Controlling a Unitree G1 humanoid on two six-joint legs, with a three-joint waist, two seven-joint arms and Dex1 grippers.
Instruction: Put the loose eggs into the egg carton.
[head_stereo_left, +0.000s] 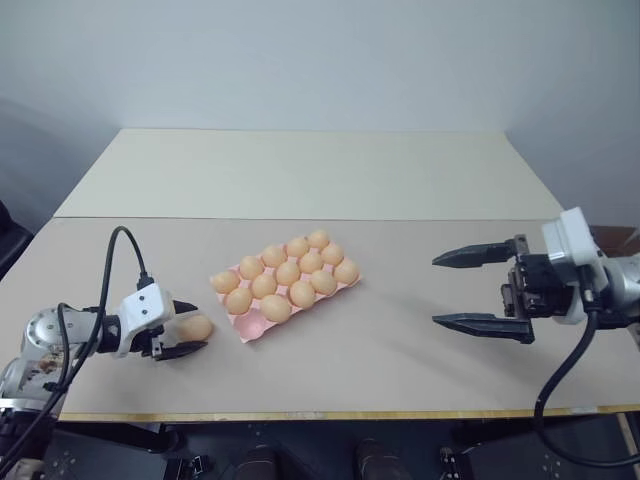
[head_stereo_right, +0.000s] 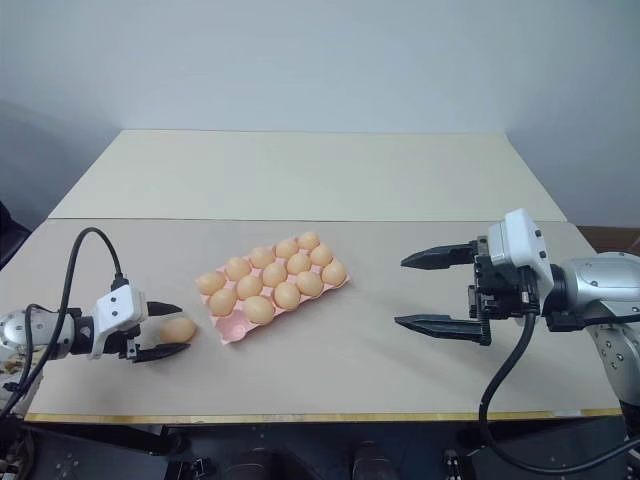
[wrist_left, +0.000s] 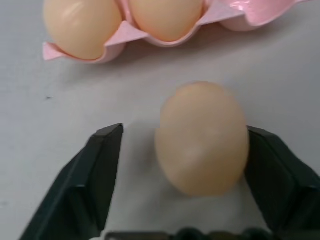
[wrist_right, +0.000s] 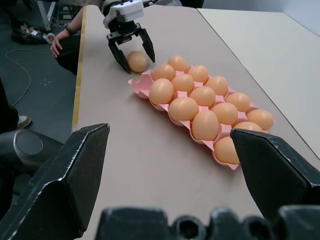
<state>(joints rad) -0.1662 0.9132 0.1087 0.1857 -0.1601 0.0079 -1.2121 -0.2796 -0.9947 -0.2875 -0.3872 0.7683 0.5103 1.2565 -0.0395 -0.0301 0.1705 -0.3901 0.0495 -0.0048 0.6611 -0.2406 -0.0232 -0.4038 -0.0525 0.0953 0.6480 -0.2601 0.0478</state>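
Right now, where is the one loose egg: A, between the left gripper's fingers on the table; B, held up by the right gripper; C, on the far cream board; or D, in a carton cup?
A: the loose egg lies on the table between the left gripper's fingers.

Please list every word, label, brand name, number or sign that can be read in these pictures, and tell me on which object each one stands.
None: no readable text in any view.
Egg carton: plain pink, no label.
Loose egg between the left claw's fingers: unmarked, as are the eggs in the carton.
Right claw and both white wrist housings: no visible print.
Table: bare, no sign.
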